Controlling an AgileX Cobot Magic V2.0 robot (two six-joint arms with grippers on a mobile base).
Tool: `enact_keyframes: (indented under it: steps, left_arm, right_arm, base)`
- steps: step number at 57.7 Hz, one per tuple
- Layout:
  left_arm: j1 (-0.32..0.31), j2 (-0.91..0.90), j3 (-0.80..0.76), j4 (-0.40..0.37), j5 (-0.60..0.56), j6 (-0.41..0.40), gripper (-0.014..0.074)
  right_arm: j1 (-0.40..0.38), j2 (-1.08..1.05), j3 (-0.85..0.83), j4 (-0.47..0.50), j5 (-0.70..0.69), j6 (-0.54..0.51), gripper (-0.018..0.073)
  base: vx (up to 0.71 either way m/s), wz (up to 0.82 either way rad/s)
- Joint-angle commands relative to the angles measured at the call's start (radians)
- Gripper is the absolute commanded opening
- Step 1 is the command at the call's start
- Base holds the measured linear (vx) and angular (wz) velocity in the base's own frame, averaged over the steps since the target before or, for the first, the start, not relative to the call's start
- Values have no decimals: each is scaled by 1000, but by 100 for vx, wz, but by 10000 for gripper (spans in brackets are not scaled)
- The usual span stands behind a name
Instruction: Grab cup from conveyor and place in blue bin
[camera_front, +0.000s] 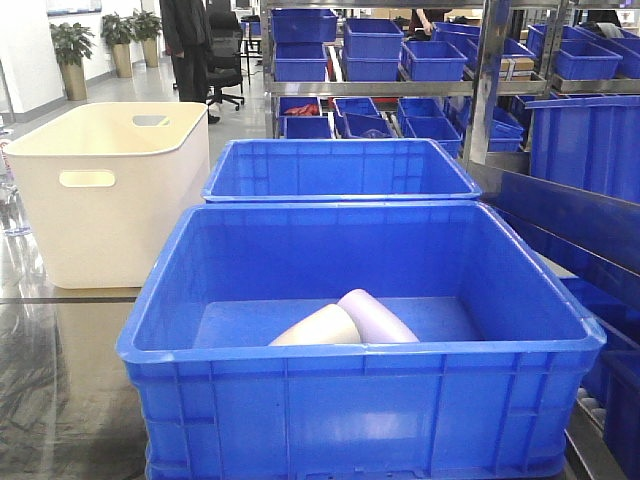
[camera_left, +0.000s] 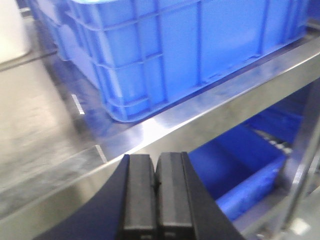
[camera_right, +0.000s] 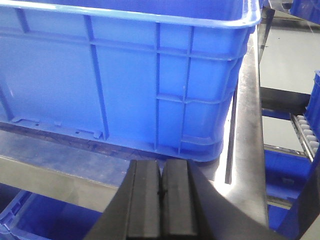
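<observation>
Cups (camera_front: 345, 322) lie tipped inside the blue bin (camera_front: 360, 385). Both grippers, left (camera_left: 155, 187) and right (camera_right: 162, 192), sit pressed together and empty, with the bin at twelve o'clock; a roller conveyor shows at the right.

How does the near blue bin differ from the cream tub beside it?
The blue bin is bright blue with short ribs under a thick rim; the cream tub is smooth-walled with handle cut-outs. The blue bin holds two cups lying on their sides; the cream tub's inside is hidden. Both are open-topped.
</observation>
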Motion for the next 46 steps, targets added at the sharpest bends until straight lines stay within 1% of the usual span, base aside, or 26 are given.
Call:
enact_keyframes:
  steps: [1, 6, 11, 15, 19, 22, 24, 25, 27, 32, 46]
  left_arm:
    - [-3, -6, 10, 62, -148, -64, -2]
    - [1, -51, 90, 149, -267, -143, -2]
    - [23, -125, 192, 217, -376, -168, -2]
    - [55, -199, 275, 226, -433, -168, -2]
    - [98, -280, 354, 222, -458, -169, -2]
    - [126, -267, 402, 222, -487, -175, -2]
    - [138, -262, 413, 222, -480, -175, -2]
    - [141, -262, 411, 224, -446, -173, -2]
    - [147, -262, 407, 234, -422, -164, -2]
    - [148, -268, 408, 256, -426, -163, -2]
    - [148, -269, 408, 257, -424, -165, -2]
  right_arm:
    - [-1, 0, -28, -4, -82, 0, -10]
    - [-1, 0, -28, -4, -82, 0, -10]
    - [-1, 0, -28, -4, -82, 0, -10]
    - [-1, 0, -28, -4, -82, 0, -10]
    - [-1, 0, -28, -4, -82, 0, -10]
    - [-1, -1, -28, -4, -79, 0, -10]
    - [-1, -1, -28, -4, -77, 0, -10]
    - [-1, -1, -28, -4, -77, 0, -10]
    - [-1, -1, -28, -4, -77, 0, -10]
    - [-1, -1, -28, -4, -77, 0, -10]
    - [-1, -1, -28, -4, -77, 0, -10]
  base:
    - [0, 0]
    - [0, 0]
    - [0, 0]
    - [0, 0]
    - [0, 0]
    - [0, 0]
    - [0, 0]
    - [0, 1]
    - [0, 1]
    - [0, 0]
    - [0, 0]
